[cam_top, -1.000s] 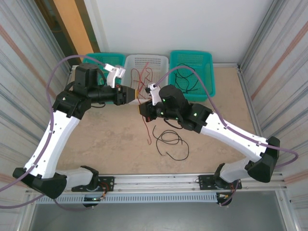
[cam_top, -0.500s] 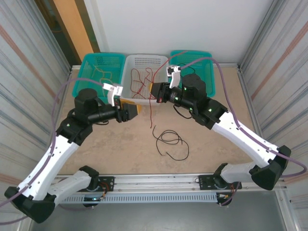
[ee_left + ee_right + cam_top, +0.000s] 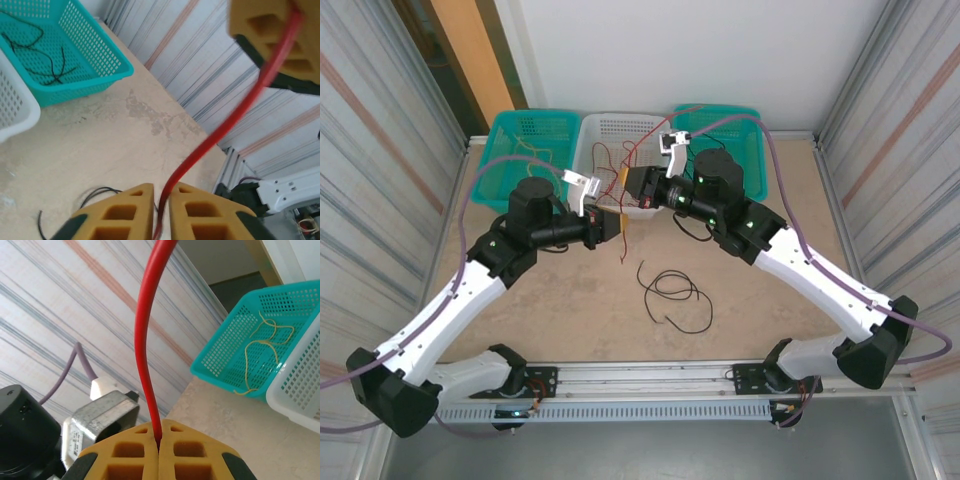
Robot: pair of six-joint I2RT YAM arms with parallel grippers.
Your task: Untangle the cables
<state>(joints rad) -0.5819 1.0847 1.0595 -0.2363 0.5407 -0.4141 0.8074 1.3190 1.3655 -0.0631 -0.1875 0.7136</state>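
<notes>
White basket [image 3: 625, 120]: red cable [image 3: 605, 160]; left basket [image 3: 225, 360]: yellow cable [image 3: 260, 345]; right basket [image 3: 95, 55]: black cable [image 3: 50, 70].

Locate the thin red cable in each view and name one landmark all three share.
Top external: the thin red cable hangs mid-table, in front of the white mesh basket.
Left wrist: it runs from the left gripper at bottom centre to top right.
Right wrist: it rises from the right gripper up the centre.
Shared landmark: the white mesh basket.
</notes>
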